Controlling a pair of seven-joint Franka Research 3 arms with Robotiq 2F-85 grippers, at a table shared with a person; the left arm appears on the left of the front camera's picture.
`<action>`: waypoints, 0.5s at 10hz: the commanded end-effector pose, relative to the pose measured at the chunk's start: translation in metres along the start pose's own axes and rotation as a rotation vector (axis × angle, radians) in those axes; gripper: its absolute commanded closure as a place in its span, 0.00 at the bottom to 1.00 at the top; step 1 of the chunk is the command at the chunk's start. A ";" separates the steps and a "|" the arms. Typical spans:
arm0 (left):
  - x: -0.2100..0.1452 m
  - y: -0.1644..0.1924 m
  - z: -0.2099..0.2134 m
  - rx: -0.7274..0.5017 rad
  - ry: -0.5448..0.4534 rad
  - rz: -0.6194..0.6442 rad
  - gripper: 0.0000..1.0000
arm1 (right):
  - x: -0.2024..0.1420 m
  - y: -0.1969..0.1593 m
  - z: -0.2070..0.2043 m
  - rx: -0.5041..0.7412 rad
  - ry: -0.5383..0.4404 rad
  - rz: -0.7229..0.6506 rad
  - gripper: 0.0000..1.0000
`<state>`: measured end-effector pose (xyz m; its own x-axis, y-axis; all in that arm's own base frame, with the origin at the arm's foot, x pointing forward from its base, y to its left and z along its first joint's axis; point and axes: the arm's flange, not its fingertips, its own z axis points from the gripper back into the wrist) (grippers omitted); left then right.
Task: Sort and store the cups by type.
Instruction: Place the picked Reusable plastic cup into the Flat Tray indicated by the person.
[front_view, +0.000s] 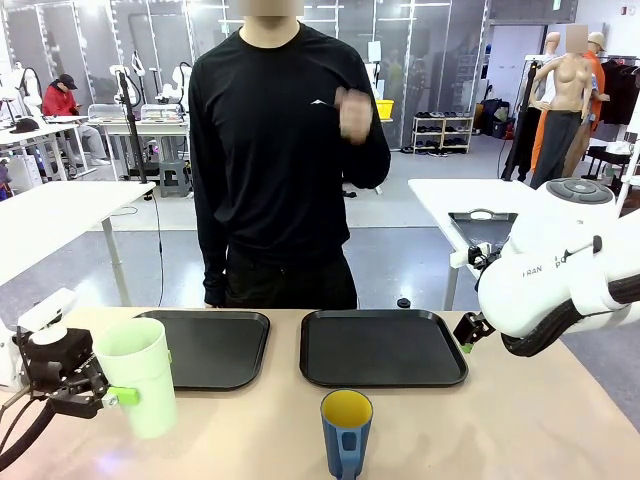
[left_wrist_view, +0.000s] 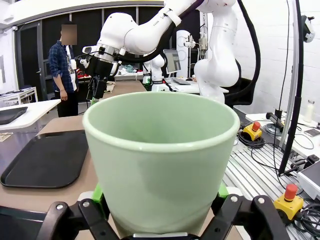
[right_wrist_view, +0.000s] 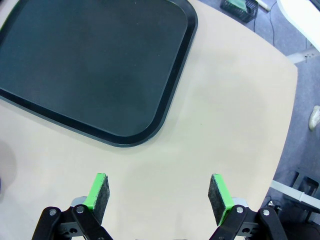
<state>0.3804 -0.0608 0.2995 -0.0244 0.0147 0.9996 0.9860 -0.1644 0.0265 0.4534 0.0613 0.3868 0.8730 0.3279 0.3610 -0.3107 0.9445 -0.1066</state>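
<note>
Well, L claw (left_wrist_view: 160, 195) grips tumbler (left_wrist_view: 160, 150) (mint).

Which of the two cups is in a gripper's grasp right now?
The tall mint-green tumbler, clamped between the green pads of the left gripper. The shorter blue cup with the yellow inside stands free on the table.

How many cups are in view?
2. The mint-green tumbler is clamped in the left gripper at the table's left; the blue cup stands near the front edge, middle.
</note>
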 end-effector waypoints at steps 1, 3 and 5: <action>0.001 0.001 0.001 0.002 0.000 -0.012 0.70 | 0.000 -0.001 0.000 0.000 0.002 -0.003 0.00; 0.001 0.001 0.001 0.002 0.000 -0.012 0.70 | 0.000 -0.001 0.000 0.000 0.002 -0.003 0.00; 0.001 0.001 0.001 0.002 0.000 -0.012 0.70 | 0.000 -0.001 0.000 0.000 0.002 -0.003 0.00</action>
<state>0.3804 -0.0608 0.2995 -0.0243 0.0147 0.9996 0.9860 -0.1644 0.0264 0.4534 0.0613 0.3868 0.8730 0.3280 0.3610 -0.3107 0.9445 -0.1066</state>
